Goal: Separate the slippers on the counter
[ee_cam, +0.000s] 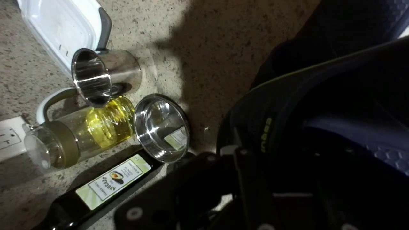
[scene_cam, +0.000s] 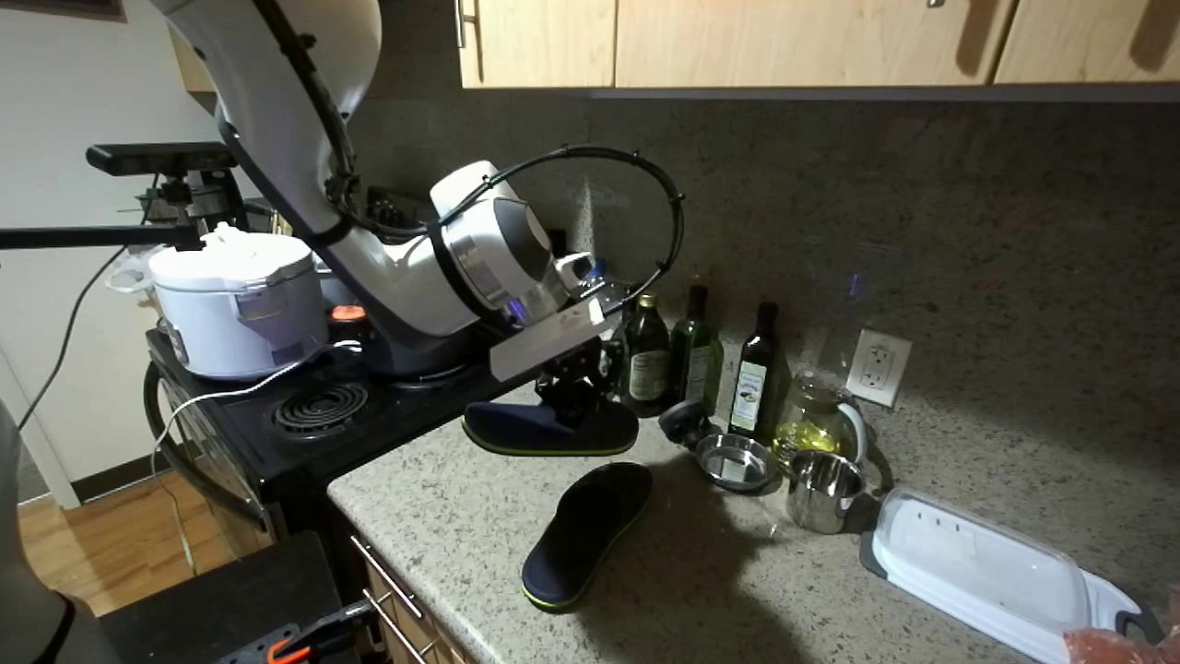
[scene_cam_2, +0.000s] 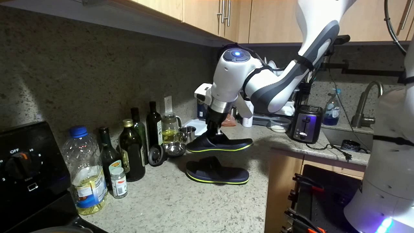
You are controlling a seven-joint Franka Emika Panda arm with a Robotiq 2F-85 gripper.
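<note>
Navy slipper (scene_cam_2: 233, 144), lime line round its sole, hangs pinched in the hand (scene_cam_2: 213, 133), mid-frame in an exterior view, and the matching slipper (scene_cam_2: 226, 174) lies lower on the speckled worktop (scene_cam_2: 174, 207)! Black stove (scene_cam_2: 42, 181) lower left, toaster (scene_cam_2: 306, 124) over right.

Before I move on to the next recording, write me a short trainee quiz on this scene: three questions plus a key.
1. Multiple choice: what do the fingers hold?
A) the steel cup
B) a navy slide sandal
C) the avocado oil bottle

2. True or false: both slide sandals are lifted.

3. Fill in: in the wrist view, the glass pitcher contains ____ liquid.

Key:
1. B
2. False: the lower slide sandal lies on the speckled counter.
3. Yellow
</note>
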